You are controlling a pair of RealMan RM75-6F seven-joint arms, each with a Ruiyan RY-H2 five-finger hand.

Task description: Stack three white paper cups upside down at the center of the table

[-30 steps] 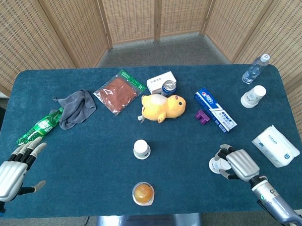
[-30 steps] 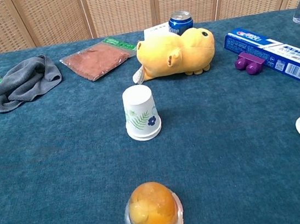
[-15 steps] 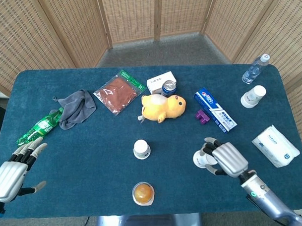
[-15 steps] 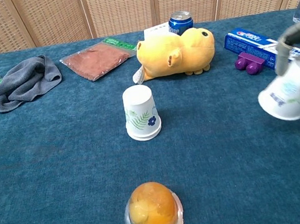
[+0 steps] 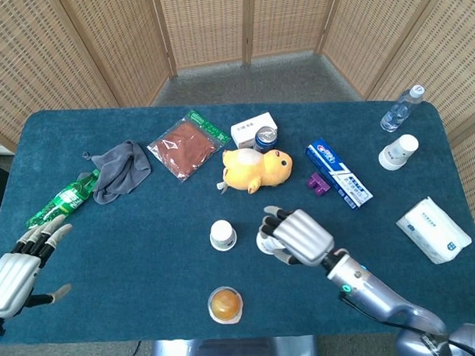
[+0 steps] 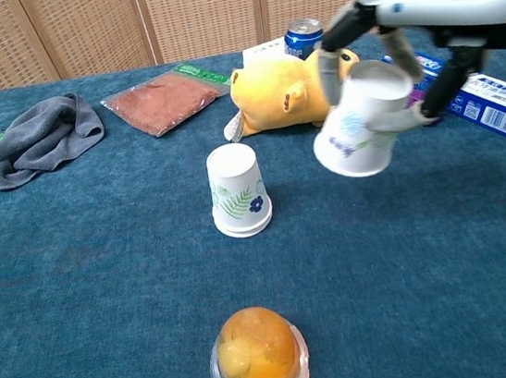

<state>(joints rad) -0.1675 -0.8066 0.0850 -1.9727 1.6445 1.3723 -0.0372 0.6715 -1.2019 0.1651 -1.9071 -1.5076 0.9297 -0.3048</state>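
Paper cup (image 6: 361,121) number two is in your right hand (image 5: 299,235), fingers wrapped round it, mouth down and tilted, held off the table just right of the upside-down cup (image 5: 222,235) standing at the centre. A third cup (image 5: 398,151) sits well apart, far right of that centre cup. Your left hand (image 5: 18,268) holds nothing, fingers spread, far to its left.

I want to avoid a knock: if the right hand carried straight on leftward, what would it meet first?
Probably the upside-down cup at the center; the right hand holds its own cup higher, so it may pass over.
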